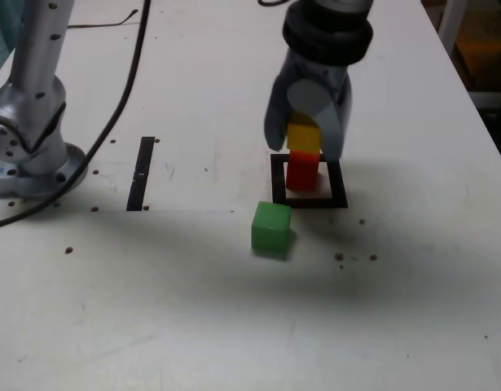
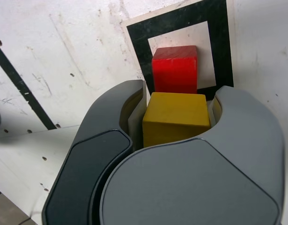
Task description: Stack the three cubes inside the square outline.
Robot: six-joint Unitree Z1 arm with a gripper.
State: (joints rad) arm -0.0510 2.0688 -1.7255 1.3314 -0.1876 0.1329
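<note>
The exterior view is soft and grainy, its white surface (image 1: 193,326) evenly lit at the far side but greying toward the near edge, where a broad dim shadow lies. The green cube (image 1: 271,229) casts a faint shadow to the exterior view's right. The wrist view is brighter and sharper on the red cube (image 2: 174,69), while the tool (image 2: 176,119) looms large, smooth and slightly blurred close to the lens.

You see a silver metal base (image 1: 30,138) with small screw holes, and a black cable (image 1: 124,98) running beside it. The tool (image 1: 309,130) has rounded grey-blue shells, a black ring above them, and one darker glossy side panel (image 2: 83,183).
</note>
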